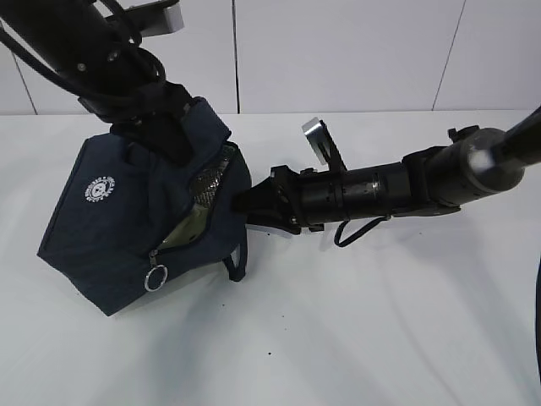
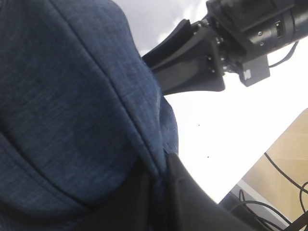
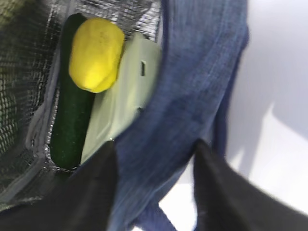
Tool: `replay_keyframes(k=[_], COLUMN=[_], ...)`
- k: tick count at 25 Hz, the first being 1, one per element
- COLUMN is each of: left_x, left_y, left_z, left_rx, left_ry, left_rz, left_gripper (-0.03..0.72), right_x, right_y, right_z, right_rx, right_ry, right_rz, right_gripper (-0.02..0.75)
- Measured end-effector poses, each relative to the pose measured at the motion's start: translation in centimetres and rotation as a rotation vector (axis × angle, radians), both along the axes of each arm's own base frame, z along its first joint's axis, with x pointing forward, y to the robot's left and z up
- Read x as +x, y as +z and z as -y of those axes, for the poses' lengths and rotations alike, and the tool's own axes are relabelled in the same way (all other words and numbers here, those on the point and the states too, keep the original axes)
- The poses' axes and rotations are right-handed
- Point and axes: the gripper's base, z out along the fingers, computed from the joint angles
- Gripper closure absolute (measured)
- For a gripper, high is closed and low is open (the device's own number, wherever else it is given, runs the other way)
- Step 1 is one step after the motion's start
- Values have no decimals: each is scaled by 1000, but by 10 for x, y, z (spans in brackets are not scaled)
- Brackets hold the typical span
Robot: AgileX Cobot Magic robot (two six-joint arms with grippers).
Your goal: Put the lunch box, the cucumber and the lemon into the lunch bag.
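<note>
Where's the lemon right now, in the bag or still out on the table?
In the bag. The lemon lies inside the lunch bag, against its silver lining, on the cucumber and lunch box.

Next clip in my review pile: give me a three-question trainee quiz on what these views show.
1. True or false: the lemon lies on the table outside the lunch bag.
2. Which item lies along the silver lining at the bag's edge? A) lunch box B) cucumber C) lemon
3. Fill in: the left gripper is pinched on the bag's navy ____.

Key:
1. False; the right wrist view shows it inside the bag, resting on the cucumber and the lunch box.
2. B
3. fabric
</note>
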Motion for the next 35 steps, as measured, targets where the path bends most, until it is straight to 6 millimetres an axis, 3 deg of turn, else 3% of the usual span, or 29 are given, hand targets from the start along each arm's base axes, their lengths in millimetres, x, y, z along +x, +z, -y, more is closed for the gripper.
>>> replay_keyframes(k=[6, 8, 16, 23, 29, 35], left_x=[0, 0, -1, -2, -2, -9], left_y=[0, 0, 0, 1, 6, 10], left_z=[0, 0, 1, 3, 10, 27], left_rx=[1, 1, -7, -41, -132, -197], left_ry=[-2, -2, -3, 3, 18, -9], left_rz=[-4, -4, -16, -33, -43, -39], left_gripper=[674, 674, 674, 674, 674, 674], right_x=[2, 2, -2, 4, 4, -4], right_y=[3, 3, 7, 13, 57, 98], right_z=[-6, -6, -8, 16, 45, 57], right_rx=[2, 2, 50, 72, 18, -13], right_ry=[11, 11, 53, 56, 74, 80], right_rz=[17, 17, 19, 24, 102, 135], right_gripper=[693, 733, 738, 738, 738, 738])
